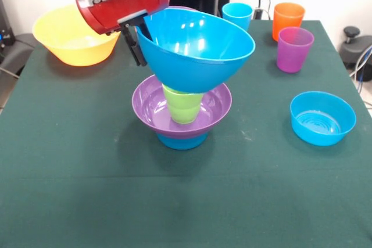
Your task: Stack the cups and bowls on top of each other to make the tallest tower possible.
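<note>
The tower stands mid-table: a small blue bowl [182, 141] at the bottom, a wide purple bowl [152, 107] on it, and a lime green cup [183, 107] upright inside that. A large blue bowl [200, 50] sits tilted over the green cup, its opening turned up and toward the right. My gripper [142, 50] is shut on this bowl's left rim; one black finger [137, 47] shows outside the wall and the other is hidden inside. Whether the bowl's base touches the cup I cannot tell.
A large yellow bowl [72, 42] stands at the far left. Light blue [237, 14], orange [288, 20] and translucent purple [294, 49] cups cluster at the far right. Another small blue bowl [322, 118] sits at the right, near the table edge.
</note>
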Robot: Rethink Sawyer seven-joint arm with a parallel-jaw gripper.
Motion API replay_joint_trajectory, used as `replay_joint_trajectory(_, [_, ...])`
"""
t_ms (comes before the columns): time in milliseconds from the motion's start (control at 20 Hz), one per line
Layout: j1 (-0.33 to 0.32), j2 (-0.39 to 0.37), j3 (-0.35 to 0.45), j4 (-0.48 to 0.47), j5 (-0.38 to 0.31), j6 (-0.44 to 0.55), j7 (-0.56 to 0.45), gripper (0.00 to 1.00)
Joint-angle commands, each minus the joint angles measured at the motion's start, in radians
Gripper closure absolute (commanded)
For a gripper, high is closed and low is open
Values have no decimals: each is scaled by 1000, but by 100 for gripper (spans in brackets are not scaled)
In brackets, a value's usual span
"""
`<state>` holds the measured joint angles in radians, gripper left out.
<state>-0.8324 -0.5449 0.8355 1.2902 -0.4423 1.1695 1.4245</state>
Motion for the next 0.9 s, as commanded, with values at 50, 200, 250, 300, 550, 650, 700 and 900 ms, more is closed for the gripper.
replay_joint_trajectory(50, [-21,23,34,49,-34,54,-337,100])
replay_joint_trajectory(200, [-32,26,39,67,-33,46,-331,100])
replay_joint_trajectory(250, [-35,26,42,74,-32,44,-327,100])
replay_joint_trajectory(300, [-38,27,44,81,-30,41,-322,100])
replay_joint_trajectory(550, [-62,40,64,117,-18,12,-292,100])
replay_joint_trajectory(650, [-70,45,71,128,-17,3,-282,100])
replay_joint_trajectory(700, [-74,48,74,133,-15,-1,-279,100])
replay_joint_trajectory(900, [-99,66,106,164,5,-32,-265,100])
